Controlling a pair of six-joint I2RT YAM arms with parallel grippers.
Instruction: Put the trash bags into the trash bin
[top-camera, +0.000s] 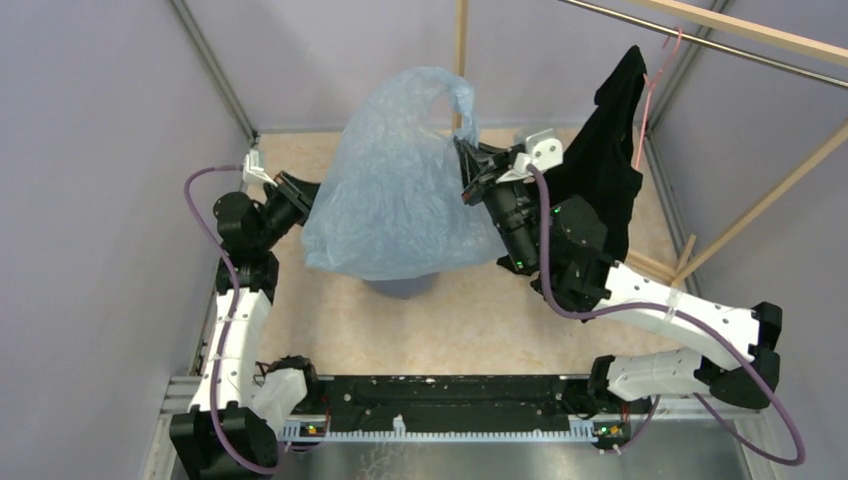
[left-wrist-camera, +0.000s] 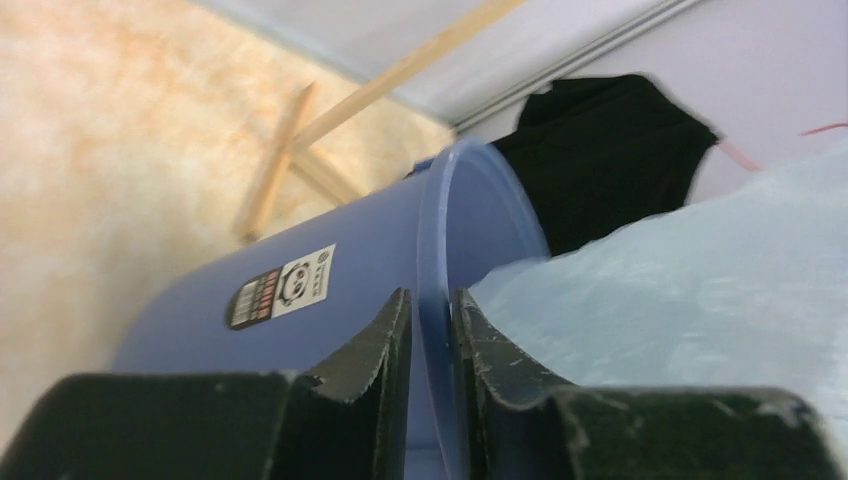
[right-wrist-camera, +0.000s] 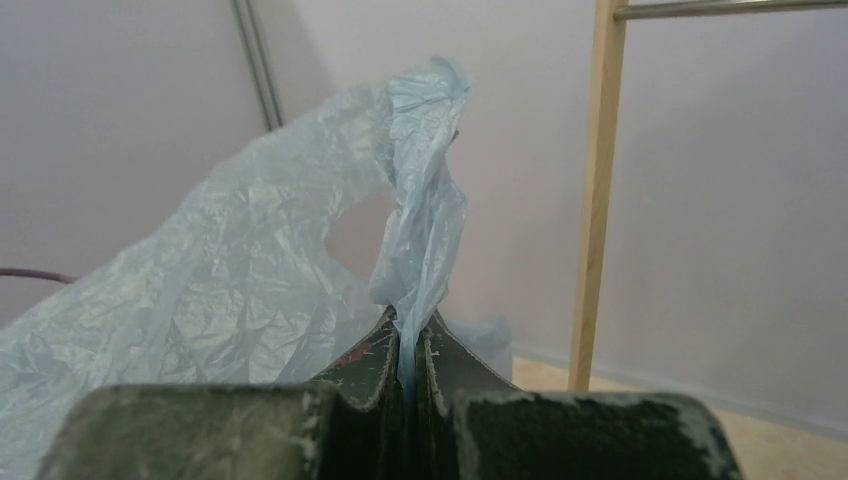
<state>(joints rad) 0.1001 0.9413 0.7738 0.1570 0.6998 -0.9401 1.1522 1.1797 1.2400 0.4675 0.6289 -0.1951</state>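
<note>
The light-blue trash bag (top-camera: 400, 190) hangs spread wide over the blue trash bin (top-camera: 403, 287), hiding all but the bin's lower part in the top view. My right gripper (right-wrist-camera: 408, 345) is shut on the bag's twisted handle loop (right-wrist-camera: 425, 200), holding it up at the right of the bin. My left gripper (left-wrist-camera: 432, 320) straddles the bin's rim (left-wrist-camera: 440, 230). Its jaws stand slightly apart, with a thin gap on the outer side of the rim. In the left wrist view the bag (left-wrist-camera: 680, 290) lies over the bin's mouth, just inside that rim.
A black garment (top-camera: 600, 160) on a pink hanger (top-camera: 650, 85) hangs from a rail at the back right, close behind my right arm. Wooden posts (right-wrist-camera: 595, 190) and crossed slats (left-wrist-camera: 290, 160) stand along the back and right walls. Pale lavender walls enclose the floor.
</note>
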